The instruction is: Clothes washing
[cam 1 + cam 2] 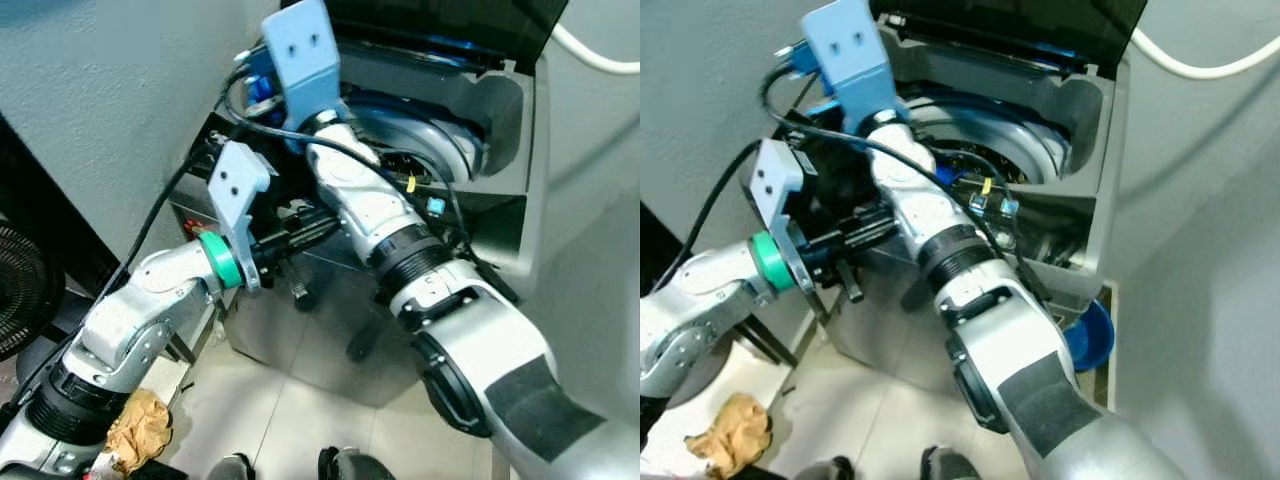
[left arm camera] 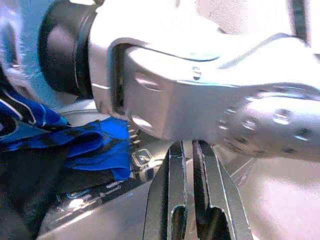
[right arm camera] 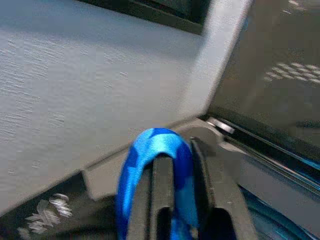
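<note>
An open top-load washing machine (image 1: 490, 210) stands before me, its drum (image 1: 420, 150) in view under the raised lid. My right arm reaches over the machine's left rear corner. There the right gripper (image 3: 182, 150) is shut on a blue garment (image 3: 150, 145), which wraps over one finger. The same blue and black garment (image 2: 95, 145) lies over the control panel at the machine's front left. My left gripper (image 2: 189, 150) is shut with nothing between its fingers. It sits just under the right forearm, by the machine's front left side (image 1: 320, 228).
A brown crumpled cloth (image 1: 140, 425) lies on the tiled floor at lower left. A black fan (image 1: 20, 290) stands at far left. A blue basin (image 1: 1090, 335) sits on the floor right of the machine. A white hose (image 1: 1200, 65) runs along the wall.
</note>
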Tool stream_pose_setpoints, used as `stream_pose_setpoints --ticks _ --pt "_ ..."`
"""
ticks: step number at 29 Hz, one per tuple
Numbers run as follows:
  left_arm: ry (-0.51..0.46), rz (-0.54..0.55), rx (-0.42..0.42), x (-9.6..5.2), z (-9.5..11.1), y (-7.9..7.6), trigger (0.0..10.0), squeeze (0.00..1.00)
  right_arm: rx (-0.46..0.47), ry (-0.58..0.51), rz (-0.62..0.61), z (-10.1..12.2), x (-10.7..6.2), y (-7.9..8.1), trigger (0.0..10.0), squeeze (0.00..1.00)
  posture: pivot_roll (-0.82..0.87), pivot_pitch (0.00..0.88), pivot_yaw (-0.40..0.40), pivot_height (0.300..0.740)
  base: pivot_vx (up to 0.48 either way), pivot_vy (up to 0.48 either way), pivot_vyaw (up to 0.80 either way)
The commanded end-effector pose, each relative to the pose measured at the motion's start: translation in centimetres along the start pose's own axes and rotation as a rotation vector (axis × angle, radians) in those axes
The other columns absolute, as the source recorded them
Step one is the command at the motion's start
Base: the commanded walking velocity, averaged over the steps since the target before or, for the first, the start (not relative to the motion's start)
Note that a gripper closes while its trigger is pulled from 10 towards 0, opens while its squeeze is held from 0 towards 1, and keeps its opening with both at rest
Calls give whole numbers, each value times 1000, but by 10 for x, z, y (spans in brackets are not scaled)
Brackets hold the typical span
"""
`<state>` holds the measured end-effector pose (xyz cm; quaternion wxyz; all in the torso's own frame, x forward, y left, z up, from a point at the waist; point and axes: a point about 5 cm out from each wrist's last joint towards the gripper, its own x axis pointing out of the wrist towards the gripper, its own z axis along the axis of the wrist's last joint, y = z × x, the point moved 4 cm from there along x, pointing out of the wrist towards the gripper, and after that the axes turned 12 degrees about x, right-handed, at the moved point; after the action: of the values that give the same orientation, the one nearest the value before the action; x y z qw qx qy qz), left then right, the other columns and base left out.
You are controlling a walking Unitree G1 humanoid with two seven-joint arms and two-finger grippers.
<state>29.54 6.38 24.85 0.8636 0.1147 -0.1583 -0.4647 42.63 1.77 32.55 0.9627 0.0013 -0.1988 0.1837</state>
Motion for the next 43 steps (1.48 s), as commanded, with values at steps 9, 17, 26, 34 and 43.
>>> stream_pose_setpoints --ticks 9,17,26,34,43 --pt "66 111 23 -21 -3 -5 10000 0 76 -18 -104 6 -1 -55 10000 0 88 128 9 740 0 0 0" --pt "130 285 77 -38 -7 8 10000 0 38 -23 -275 10 -14 -126 10000 0 80 136 6 740 0 0 0" --pt "171 503 241 -56 -1 29 10000 0 -143 130 -189 -15 -36 -157 10000 0 97 138 -2 740 0 0 0" --pt "179 932 392 -91 21 85 10000 0 -179 286 97 -61 -72 -146 10000 0 87 135 -10 740 0 0 0" --pt "188 973 635 -106 51 88 10000 0 -74 192 22 -45 -75 -160 10000 1000 113 121 -17 740 0 0 0"
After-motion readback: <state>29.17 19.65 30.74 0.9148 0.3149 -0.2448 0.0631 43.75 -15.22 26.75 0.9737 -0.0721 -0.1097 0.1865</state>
